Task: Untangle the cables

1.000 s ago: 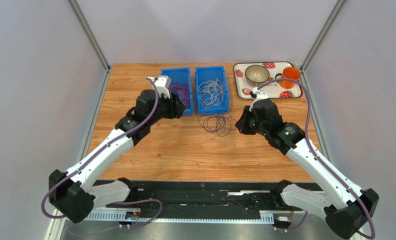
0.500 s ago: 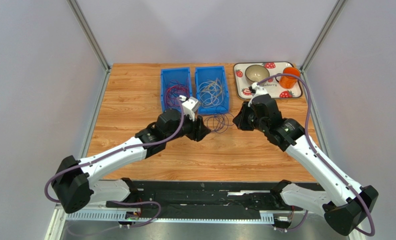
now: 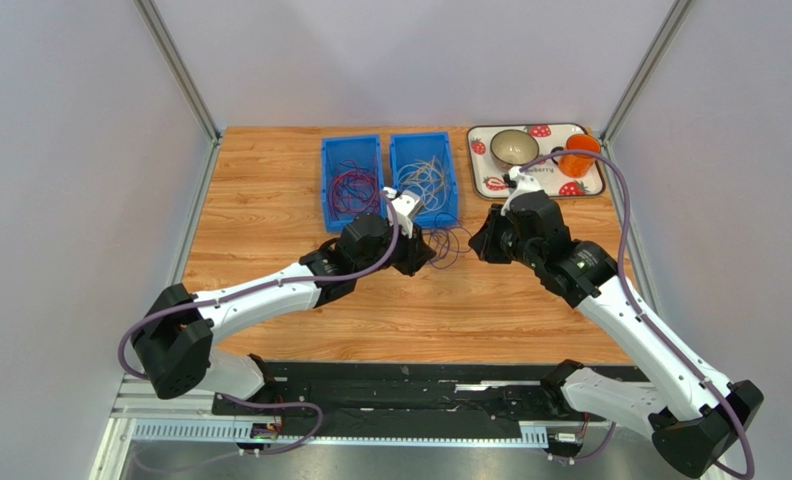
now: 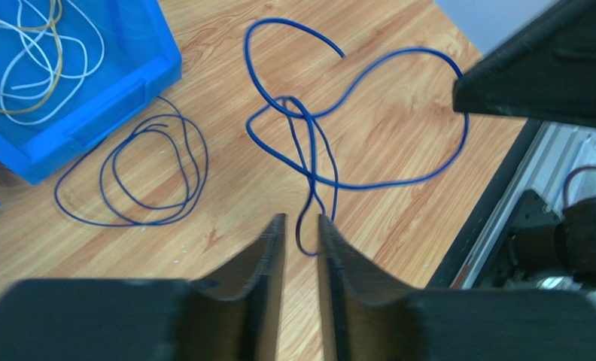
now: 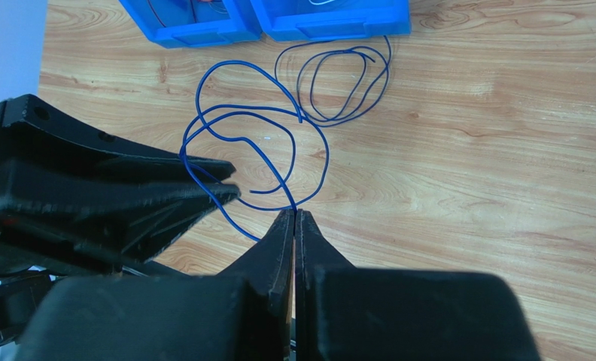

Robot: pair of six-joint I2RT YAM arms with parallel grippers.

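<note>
A dark blue cable (image 5: 325, 154) hangs in loose loops between my two grippers, above the table. My right gripper (image 5: 294, 212) is shut on it at its tips. My left gripper (image 4: 301, 226) has its jaws narrowly apart, with a bend of the same cable (image 4: 369, 186) lying in the gap. A second dark blue cable (image 4: 139, 223) lies coiled on the wood by the bins, also in the right wrist view (image 5: 387, 75). In the top view the left gripper (image 3: 425, 250) and right gripper (image 3: 478, 245) face each other across the cables (image 3: 450, 243).
Two blue bins stand at the back: the left bin (image 3: 327, 185) holds red cables, the right bin (image 3: 452, 180) white and yellow ones. A strawberry-print tray (image 3: 545, 178) at the back right carries a bowl (image 3: 514, 148) and an orange cup (image 3: 579, 155).
My left arm swung from the left bin rightward and toward my base to the blue cable in front of the right bin. My right gripper shifted slightly, still holding the cable.
</note>
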